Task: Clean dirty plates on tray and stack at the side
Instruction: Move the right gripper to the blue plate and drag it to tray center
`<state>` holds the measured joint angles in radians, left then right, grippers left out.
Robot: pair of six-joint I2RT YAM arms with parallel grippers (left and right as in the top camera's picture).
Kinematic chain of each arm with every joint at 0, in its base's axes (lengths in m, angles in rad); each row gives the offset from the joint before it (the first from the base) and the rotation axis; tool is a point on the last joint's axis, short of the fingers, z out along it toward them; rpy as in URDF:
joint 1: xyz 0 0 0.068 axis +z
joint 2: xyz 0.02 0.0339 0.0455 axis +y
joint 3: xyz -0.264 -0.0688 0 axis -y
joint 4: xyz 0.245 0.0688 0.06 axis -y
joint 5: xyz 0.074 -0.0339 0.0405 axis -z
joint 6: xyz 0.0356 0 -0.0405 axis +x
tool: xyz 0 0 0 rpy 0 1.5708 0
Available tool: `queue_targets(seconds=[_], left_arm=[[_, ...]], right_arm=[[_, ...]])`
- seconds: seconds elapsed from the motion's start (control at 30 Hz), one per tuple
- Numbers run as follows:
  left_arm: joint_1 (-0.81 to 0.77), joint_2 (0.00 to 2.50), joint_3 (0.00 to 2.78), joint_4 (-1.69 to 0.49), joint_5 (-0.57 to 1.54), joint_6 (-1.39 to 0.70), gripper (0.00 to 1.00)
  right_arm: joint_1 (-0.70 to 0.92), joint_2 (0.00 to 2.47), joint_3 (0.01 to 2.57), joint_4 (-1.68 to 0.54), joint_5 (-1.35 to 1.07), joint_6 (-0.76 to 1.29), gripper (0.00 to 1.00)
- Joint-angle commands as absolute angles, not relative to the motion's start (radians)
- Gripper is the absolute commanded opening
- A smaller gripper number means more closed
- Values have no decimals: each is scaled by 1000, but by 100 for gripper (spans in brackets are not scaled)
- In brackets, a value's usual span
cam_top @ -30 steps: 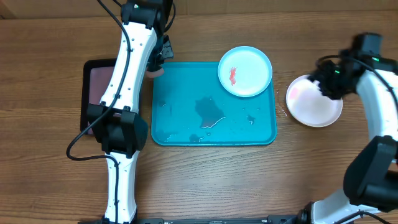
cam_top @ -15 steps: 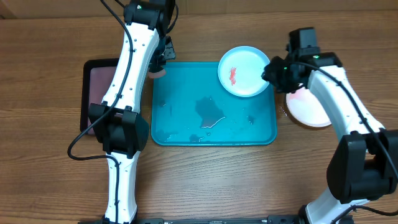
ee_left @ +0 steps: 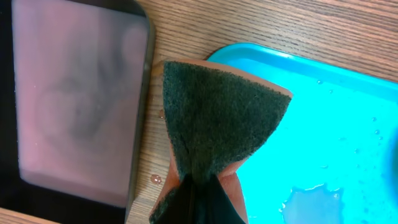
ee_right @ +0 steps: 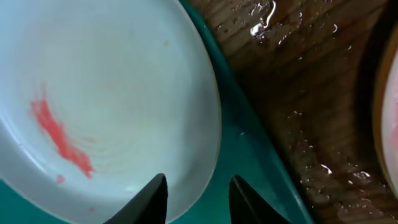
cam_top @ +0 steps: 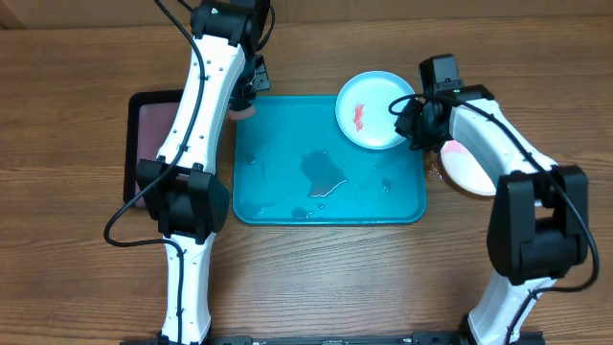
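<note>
While the overhead looks straight down, right gripper (cam_top: 410,123) sits at the right rim of plate (cam_top: 374,107). That plate is white with a red smear (cam_top: 358,117) and lies in the far-right corner of tray (cam_top: 287,196). Side plate (cam_top: 474,174) lies on table (cam_top: 306,278) just right of those jaws, off the tray and partly hidden by the arm. Left gripper (cam_top: 247,101) hangs at the tray's far-left corner with sponge (cam_top: 244,111) at its tip. Black tray (cam_top: 133,144) is left of it. Wet patches show on the tray floor between the two grippers.

Left wrist: left gripper (ee_left: 196,202) is clamped tight on the sponge (ee_left: 217,112), pinching its near end so it folds, green scrub face up. Black tray (ee_left: 74,93) is left of the jaws, and the tray (ee_left: 336,112) is right of them. Bare table (ee_left: 280,25) lies ahead. Puddle (ee_left: 311,200) sits on the tray right of the jaws.

Right wrist: right gripper (ee_right: 196,199) has its jaws apart with a narrow gap, astride the plate (ee_right: 124,68) rim. One finger (ee_right: 152,202) is over the plate's inside, the other over the tray (ee_right: 249,146). No pinch is visible. The smear (ee_right: 59,134) is left of the jaws. Wet table (ee_right: 298,93) is ahead-right, and the side plate (ee_right: 390,124) is at the far right edge.
</note>
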<state>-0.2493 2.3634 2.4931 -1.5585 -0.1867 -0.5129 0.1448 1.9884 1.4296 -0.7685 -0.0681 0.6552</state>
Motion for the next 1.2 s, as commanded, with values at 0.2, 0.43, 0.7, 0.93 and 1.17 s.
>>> queue_targets(seconds=[0.2, 0.43, 0.7, 0.93, 1.17], left_arm=[[-256, 2363, 2489, -1558, -183, -475, 4], [-256, 2363, 2489, -1557, -183, -475, 4], [-256, 2363, 2489, -1557, -183, -475, 4], [-256, 2363, 2489, -1555, -182, -475, 4], [-256, 2363, 2489, -1555, -183, -474, 4]], right_arm=[[143, 2033, 1420, -756, -57, 662, 20], [147, 2045, 1420, -764, -57, 655, 4], [184, 2045, 1420, -825, -165, 589, 4], [337, 2045, 1420, -967, -271, 558, 4], [432, 2044, 1473, -1003, -313, 461, 14]])
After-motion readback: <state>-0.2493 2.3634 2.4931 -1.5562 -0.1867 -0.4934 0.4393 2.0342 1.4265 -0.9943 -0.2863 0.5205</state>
